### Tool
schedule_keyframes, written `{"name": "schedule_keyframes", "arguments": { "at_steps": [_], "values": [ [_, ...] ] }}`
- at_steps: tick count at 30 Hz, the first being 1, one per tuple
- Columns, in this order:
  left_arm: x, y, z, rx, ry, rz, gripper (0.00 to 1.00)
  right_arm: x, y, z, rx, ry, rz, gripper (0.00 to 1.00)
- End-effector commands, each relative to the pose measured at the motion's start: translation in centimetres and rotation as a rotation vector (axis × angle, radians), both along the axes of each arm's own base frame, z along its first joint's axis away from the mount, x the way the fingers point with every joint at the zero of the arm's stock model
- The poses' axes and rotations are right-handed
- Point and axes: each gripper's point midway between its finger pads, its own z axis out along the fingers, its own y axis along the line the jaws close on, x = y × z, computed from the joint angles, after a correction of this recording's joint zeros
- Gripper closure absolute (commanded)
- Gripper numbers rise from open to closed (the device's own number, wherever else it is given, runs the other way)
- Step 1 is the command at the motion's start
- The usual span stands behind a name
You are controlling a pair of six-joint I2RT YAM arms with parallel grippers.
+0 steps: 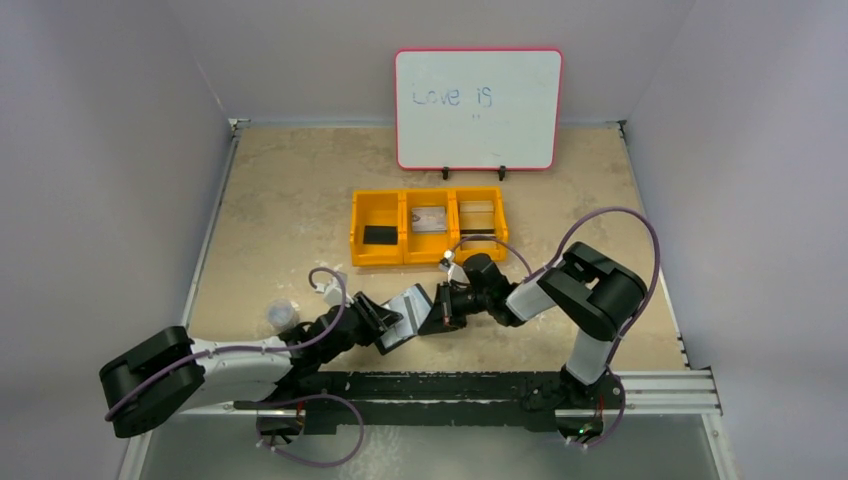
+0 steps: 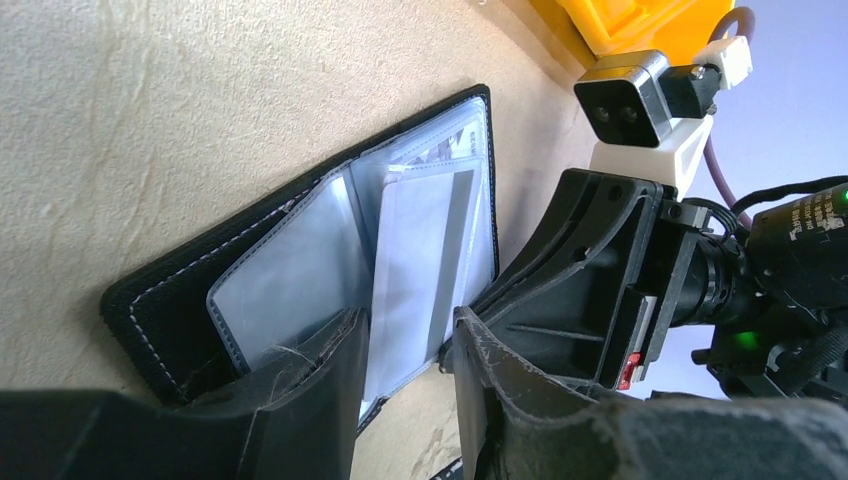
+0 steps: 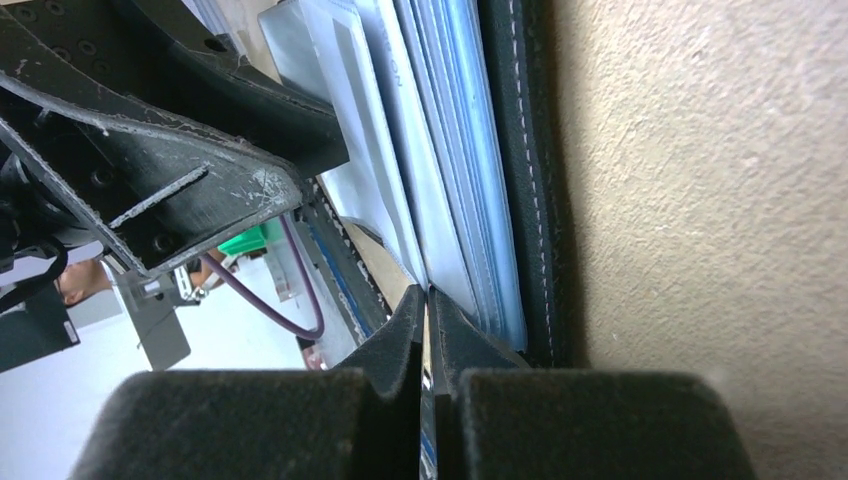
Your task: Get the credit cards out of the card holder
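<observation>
Nearest the arms, the left gripper (image 2: 408, 335) stands spread astride a clear pocket leaf of the open wallet (image 2: 165, 300). It seems placed to draw out the striped card (image 2: 420, 260) lodged there. The wallet lies open on the worktop (image 2: 120, 120), mid-scene. Just right of it, the right gripper (image 3: 425, 325) is pressed together against the wallet's edge, probably to pin it open. Farther off, the yellow tray (image 1: 356, 232) holds what looks like a pale card (image 1: 428, 218) in its middle compartment. Beyond stands a whiteboard (image 1: 478, 150).
</observation>
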Motion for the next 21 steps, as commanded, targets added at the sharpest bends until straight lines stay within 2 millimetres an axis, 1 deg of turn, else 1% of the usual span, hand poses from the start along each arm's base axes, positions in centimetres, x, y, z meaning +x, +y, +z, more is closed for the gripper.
{"name": "schedule_keyframes", "arguments": {
  "at_steps": [1, 4, 7, 9, 13, 14, 18, 21],
  "values": [
    [-0.8, 0.5, -1.8, 0.049, 0.022, -0.025, 0.63, 1.0, 0.9, 0.6, 0.033, -0.018, -0.009, 1.0],
    [-0.9, -0.6, -1.6, 0.037, 0.015, -0.068, 0.64, 1.3, 1.2, 0.8, 0.038, -0.023, -0.009, 1.0],
    [-0.9, -0.9, -1.7, 0.039, 0.021, -0.082, 0.75, 1.5, 1.3, 1.0, 0.038, -0.026, -0.015, 1.0],
    [-0.9, -0.9, -1.8, 0.043, 0.023, -0.077, 0.85, 1.5, 1.2, 1.0, 0.035, -0.026, -0.018, 1.0],
    [-0.6, -0.4, -1.6, 0.056, 0.015, -0.055, 0.98, 1.5, 1.2, 0.9, 0.035, -0.021, -0.023, 1.0],
    [-0.6, -0.2, -1.5, 0.06, 0.01, -0.05, 1.0, 1.4, 1.2, 0.9, 0.037, -0.02, -0.023, 1.0],
    [-0.4, 0.0, -1.1, 0.075, -0.005, -0.05, 1.0, 1.5, 1.2, 0.9, 0.033, -0.019, -0.03, 1.0],
    [-0.3, 0.4, -0.9, 0.096, -0.015, -0.041, 1.0, 2.1, 1.3, 0.8, 0.015, -0.034, -0.045, 1.0]
  ]
}}
